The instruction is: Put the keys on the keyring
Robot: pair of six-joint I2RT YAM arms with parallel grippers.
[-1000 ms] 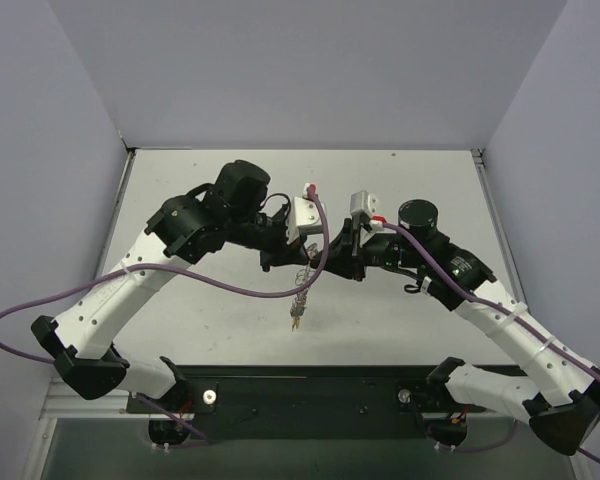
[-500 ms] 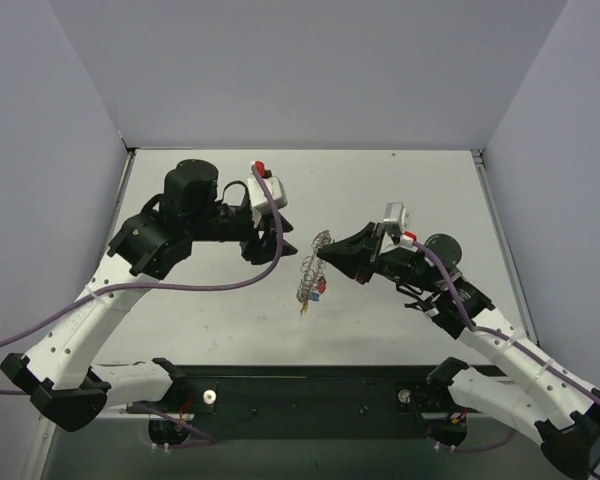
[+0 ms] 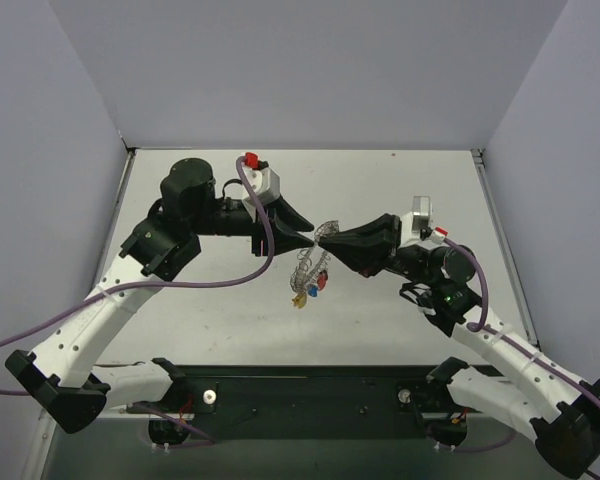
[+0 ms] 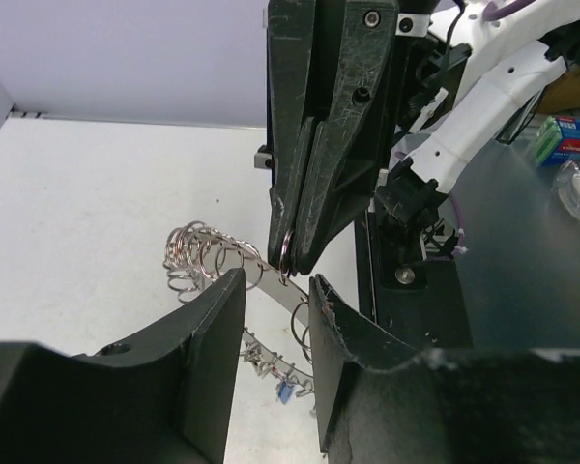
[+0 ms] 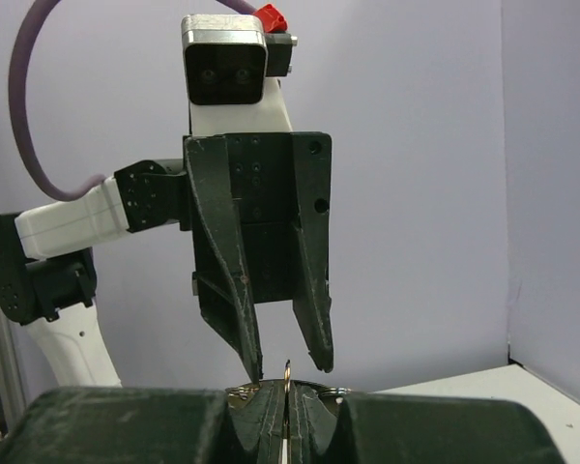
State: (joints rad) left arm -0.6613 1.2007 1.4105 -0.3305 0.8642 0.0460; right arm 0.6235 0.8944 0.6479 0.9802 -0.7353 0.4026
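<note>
Silvery keyring (image 3: 308, 262): held up above the surface (image 3: 400, 190), coil drooping between the two claws.
Right claw (image 3: 322, 239): pinched tight on the ring's upper edge.
Left claw (image 4: 275, 280): parted, gripping nothing, fingers straddling the ring.
Keys (image 3: 310, 288): coloured heads dangling at the ring's low end.

The worktop (image 3: 210, 330) is white and flat, with soft grey shadows on it. Three plain walls stand around it: a far wall (image 3: 300, 70), a left wall (image 3: 40, 200) and a right wall (image 3: 570, 150). All three are a pale purple-grey colour. The light is bright and even. A black strip (image 3: 310, 385) runs along the near edge of the worktop. In the left wrist view, past that near edge, there is a dark grey surface (image 4: 522, 261), and a blue and green box (image 4: 568, 140) sits there.
</note>
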